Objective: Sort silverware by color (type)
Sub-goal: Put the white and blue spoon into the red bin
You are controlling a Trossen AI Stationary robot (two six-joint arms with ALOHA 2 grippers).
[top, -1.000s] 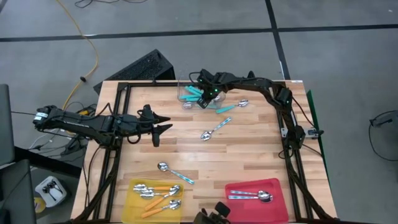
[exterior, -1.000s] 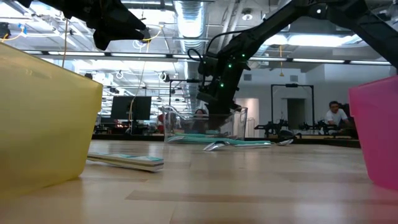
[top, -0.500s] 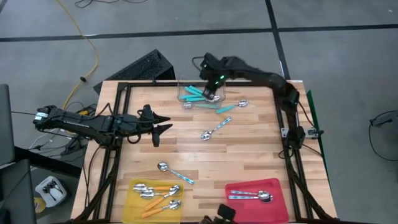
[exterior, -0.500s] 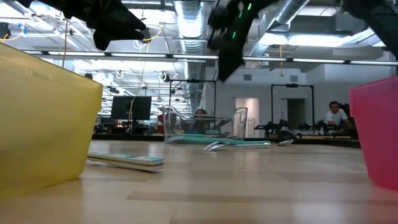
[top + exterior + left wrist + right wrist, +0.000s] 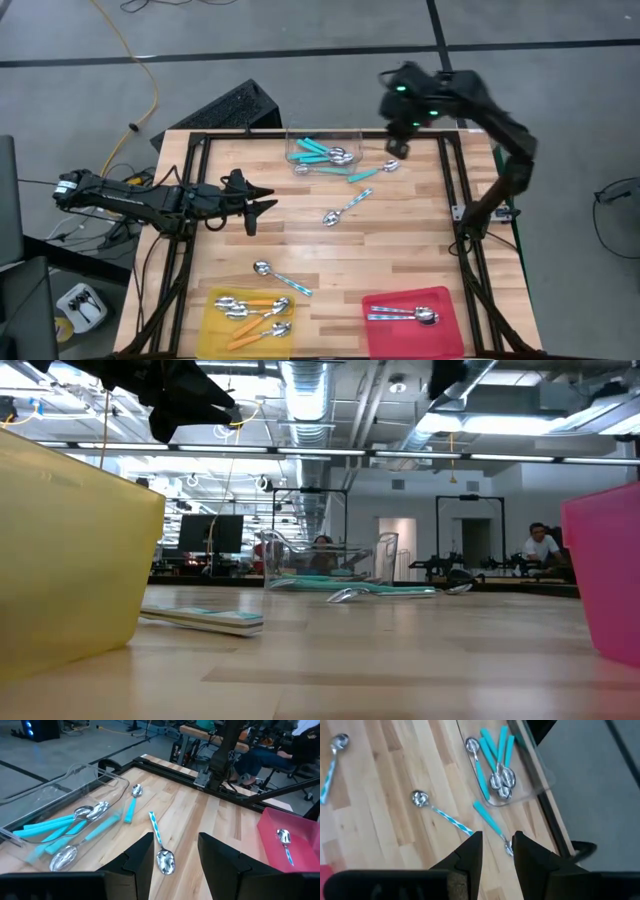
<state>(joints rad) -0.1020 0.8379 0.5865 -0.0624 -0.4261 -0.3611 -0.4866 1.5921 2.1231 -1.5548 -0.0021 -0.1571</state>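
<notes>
One camera hung overhead and looked straight down on the whole bench [image 5: 400, 250]. Another sat at bench height, facing level into the room. Each wrist camera peered past its own fingers [image 5: 145, 857]: the left close and low, the right from high up. All four caught the clear tub [image 5: 322, 150] ahead.

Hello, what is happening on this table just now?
Two robot arms are sorting spoons by handle colour. Orange-handled spoons lie in the yellow tray, blue-and-white ones in the red tray, teal ones in the clear tub. Three spoons remain loose on the table. The right tool hovers empty beside the tub; the left tool waits open.
</notes>
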